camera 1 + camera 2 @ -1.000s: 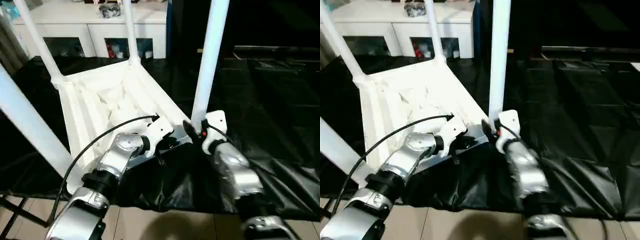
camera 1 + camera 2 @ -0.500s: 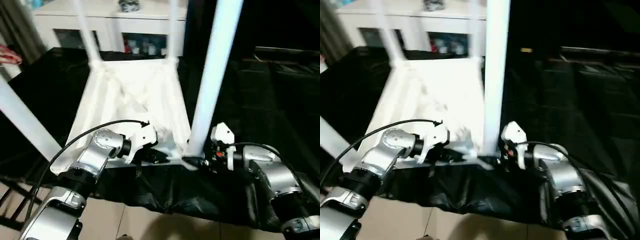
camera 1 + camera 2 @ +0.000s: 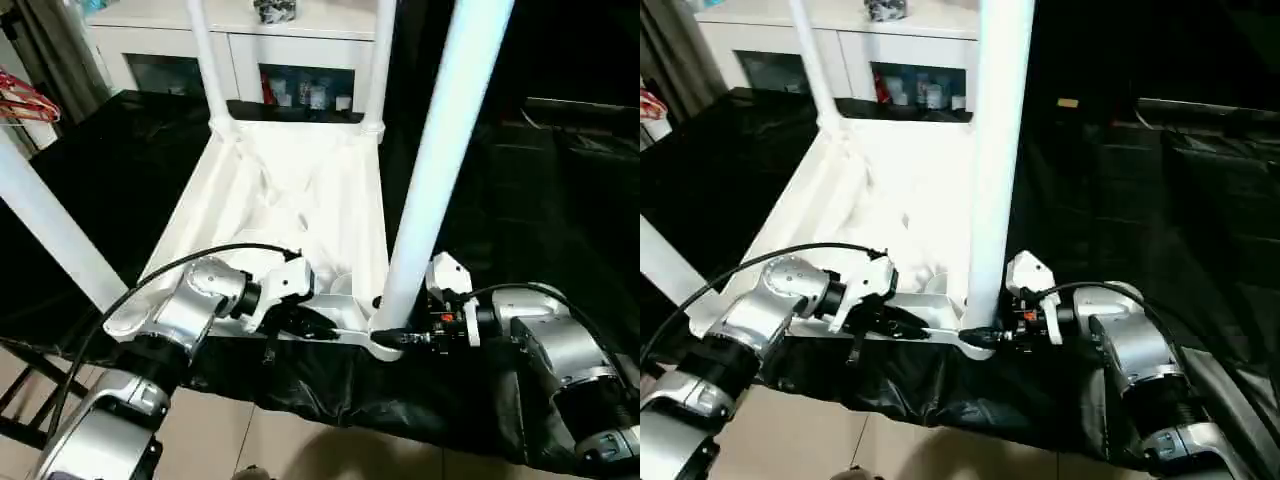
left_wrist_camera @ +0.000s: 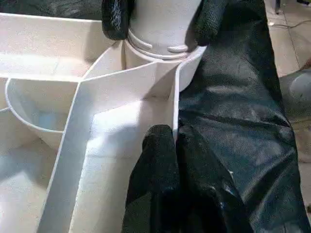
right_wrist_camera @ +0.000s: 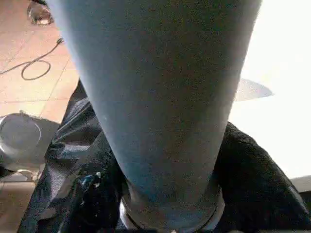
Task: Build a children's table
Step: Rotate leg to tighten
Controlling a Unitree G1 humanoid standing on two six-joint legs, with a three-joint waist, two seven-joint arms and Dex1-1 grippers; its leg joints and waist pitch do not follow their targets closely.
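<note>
Right gripper (image 4: 158, 22) has swung in, clamping the near leg (image 3: 430, 190) at its socket; left gripper (image 4: 172, 160), closed, pinches the table (image 3: 290, 190) rim — leg being seated.

Smooth white plastic table (image 3: 300, 190)

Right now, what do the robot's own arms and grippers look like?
Both arms are rounded, brushed-silver forearm casings with black joint rings. Each wrist ends in a white block. The left arm has a thin black cable arching over it to the wrist; the right arm has a shorter black cable and small red marks by its wrist block. The fingers are black and matte, with a grainy texture.
</note>
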